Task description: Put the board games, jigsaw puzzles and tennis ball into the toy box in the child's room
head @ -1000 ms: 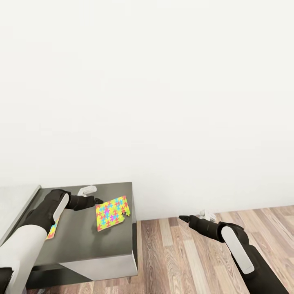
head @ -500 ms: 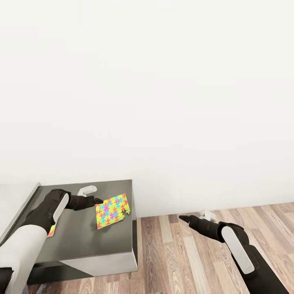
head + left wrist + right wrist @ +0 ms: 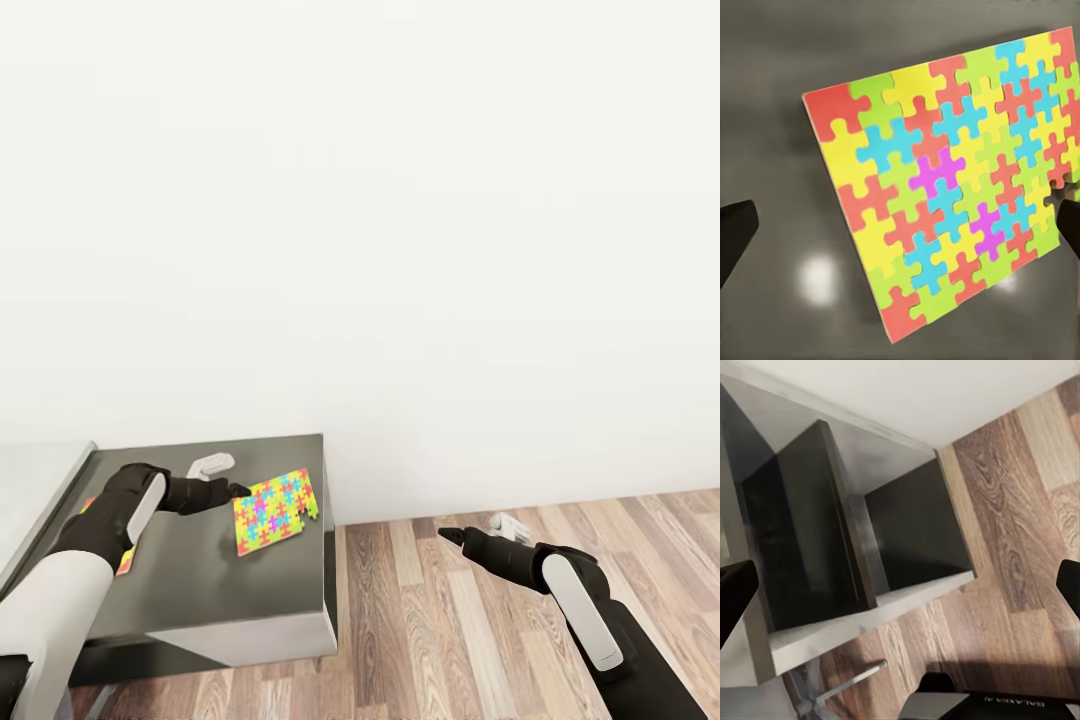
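Left gripper (image 3: pixel 238 491), jaws spread, is hovering beside thin multicoloured jigsaw puzzle square (image 3: pixel 276 510). Being stiff, light and flat, it probably needs pinching at its edge. Right gripper (image 3: pixel 447 535) is hanging open.

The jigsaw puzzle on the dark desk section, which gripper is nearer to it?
Left. The left gripper is at the puzzle's edge, open around it; the right gripper hangs over the floor, off the desk.

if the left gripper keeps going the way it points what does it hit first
Most likely the thin multicoloured jigsaw puzzle square, lying on the dark-grey table section between the left gripper's open fingertips; depth is unclear.
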Controlling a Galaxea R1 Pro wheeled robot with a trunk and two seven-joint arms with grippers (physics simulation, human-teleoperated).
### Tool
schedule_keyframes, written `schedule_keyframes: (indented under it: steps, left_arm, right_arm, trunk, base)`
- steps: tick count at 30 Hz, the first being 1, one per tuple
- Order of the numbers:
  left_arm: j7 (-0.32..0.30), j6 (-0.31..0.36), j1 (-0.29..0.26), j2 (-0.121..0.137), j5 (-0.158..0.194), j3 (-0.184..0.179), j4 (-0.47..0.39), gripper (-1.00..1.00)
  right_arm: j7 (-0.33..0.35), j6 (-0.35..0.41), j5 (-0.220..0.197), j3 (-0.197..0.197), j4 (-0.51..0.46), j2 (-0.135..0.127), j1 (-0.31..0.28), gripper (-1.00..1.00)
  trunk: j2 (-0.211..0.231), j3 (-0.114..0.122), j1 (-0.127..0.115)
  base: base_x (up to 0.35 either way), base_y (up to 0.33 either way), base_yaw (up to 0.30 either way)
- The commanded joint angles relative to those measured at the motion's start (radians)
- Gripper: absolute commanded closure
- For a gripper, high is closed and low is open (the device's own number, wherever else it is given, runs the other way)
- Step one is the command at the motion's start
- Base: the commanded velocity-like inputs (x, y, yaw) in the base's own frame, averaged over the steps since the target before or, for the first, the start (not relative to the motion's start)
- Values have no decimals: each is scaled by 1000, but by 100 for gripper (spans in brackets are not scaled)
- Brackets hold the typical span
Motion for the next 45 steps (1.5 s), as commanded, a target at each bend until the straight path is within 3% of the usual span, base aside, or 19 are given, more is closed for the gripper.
schedule_keyframes:
  steps: [1, 7, 11, 16, 23, 45]
  left_arm:
    - [-1, 7, -1, 0, 3, 8, -1, -100]
    - [-2, 7, -1, 3, 4, 21, -1, -100]
    - [-13, 7, -2, 6, 4, 50, -1, -100]
    - [-129, 7, -2, 10, 1, 98, -1, -100]
    - [-176, 6, -3, 11, 0, 108, -1, -100]
    - [-182, -2, -3, 19, 1, 108, -1, -100]
  right_arm:
    - [-4, 3, -4, 1, -1, -1, -1, -100]
    - [-4, 3, -4, 1, -1, -1, -1, -100]
    - [-4, 3, -4, 1, -1, -1, -1, -100]
    - [-4, 3, -4, 1, -1, -1, -1, -100]
    - [-4, 3, -4, 0, -1, -3, -1, -100]
    - [-4, 3, -4, 0, -1, -1, -1, -100]
  trunk:
    - [-2, -3, 0]
    - [-2, -13, 0]
    - [-2, -20, 0]
    - [-2, -28, 0]
    - [-2, -39, 0]
    - [-2, -75, 0]
  base:
    - [0, 0, 0]
    - [0, 0, 0]
    - [0, 0, 0]
    - [0, 0, 0]
    - [0, 0, 0]
    - [0, 0, 0]
